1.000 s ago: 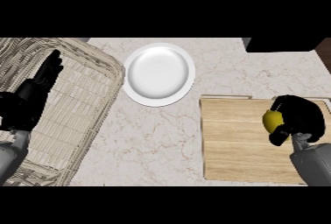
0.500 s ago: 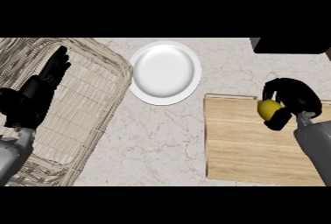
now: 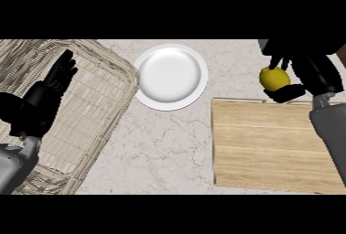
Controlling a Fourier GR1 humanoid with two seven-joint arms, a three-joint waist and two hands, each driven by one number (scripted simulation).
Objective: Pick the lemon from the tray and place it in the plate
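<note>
Lemon (image 3: 274, 78) sits in the right hand (image 3: 297, 73), whose dark fingers and thumb curl round the yellow fruit from above and below, so only its middle shows. The hand carries it above the marble surface (image 3: 169, 137), just past the far edge of the wooden tray (image 3: 270, 146), which suggests the fruit is already lifted clear of where it lay and is on its way across. The tray itself is a flat pale-wood board at the view's right, with nothing else showing on it.

The white plate (image 3: 171, 76) lies to the left of the lemon, apart from it, with a strip of bare marble between the two; its shallow oval well faces up and holds nothing. From this layout the carry looks roughly half done: the fruit still has to travel leftward until it hangs over the plate's centre before the fingers can let go (a round fruit could roll off if released near the rim, so the middle seems the safer spot).

The left hand (image 3: 47, 93) shows at the view's left, over the wicker basket (image 3: 101, 119), fingers straight and pointing up, holding nothing. It appears to be resting there, well out of the right arm's path.
</note>
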